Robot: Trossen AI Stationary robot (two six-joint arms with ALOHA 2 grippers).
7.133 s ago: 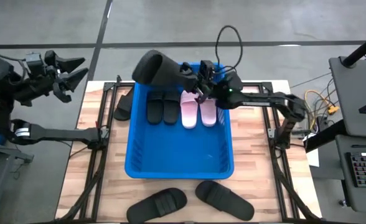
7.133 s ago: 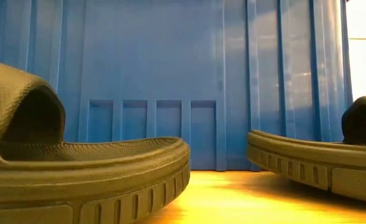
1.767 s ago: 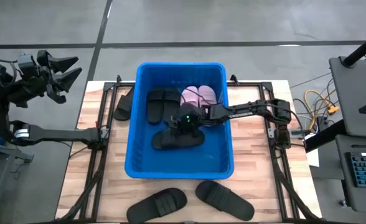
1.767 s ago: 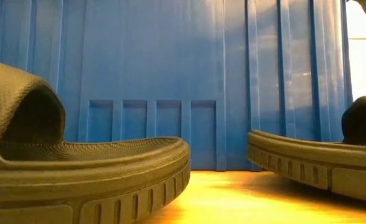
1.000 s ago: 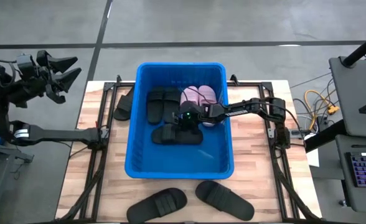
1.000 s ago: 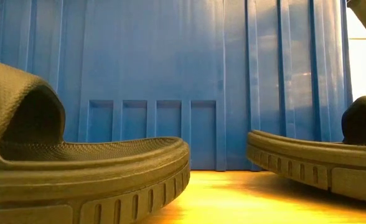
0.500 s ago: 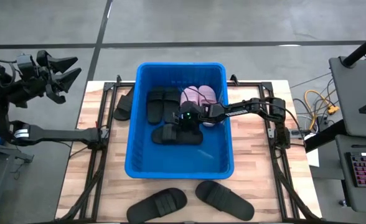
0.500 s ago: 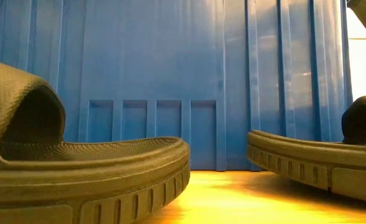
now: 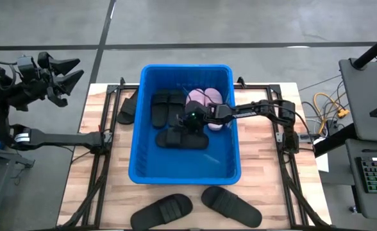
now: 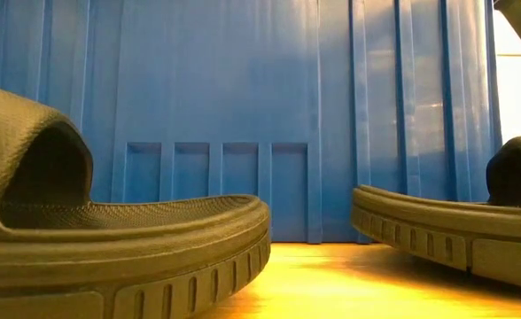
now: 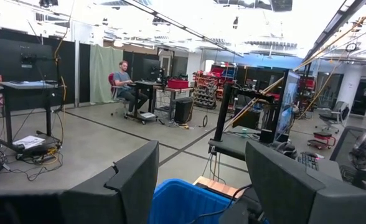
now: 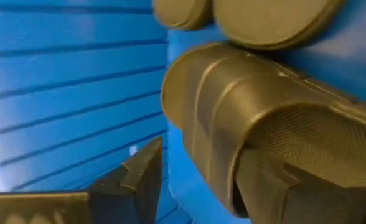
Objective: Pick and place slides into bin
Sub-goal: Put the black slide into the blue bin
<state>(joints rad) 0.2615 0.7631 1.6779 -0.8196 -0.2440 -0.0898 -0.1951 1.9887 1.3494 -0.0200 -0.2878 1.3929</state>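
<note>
Right hand (image 9: 187, 126) is seen open over a black slide (image 9: 182, 138) in the bin (image 9: 137, 168). Slides are judged light, flexible; strap grip advised.

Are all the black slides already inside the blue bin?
No, in the high view two black slides lie on the wooden table in front of the blue bin, and another lies beside it.

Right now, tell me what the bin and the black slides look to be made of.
Bin: probably moulded plastic, glossy bright blue; its outer wall shows straight moulded ribs in the low view. Black slides: likely soft rubber or foam, matte; the low view shows a fine pebbled texture on the strap and a grooved sole edge.
</note>
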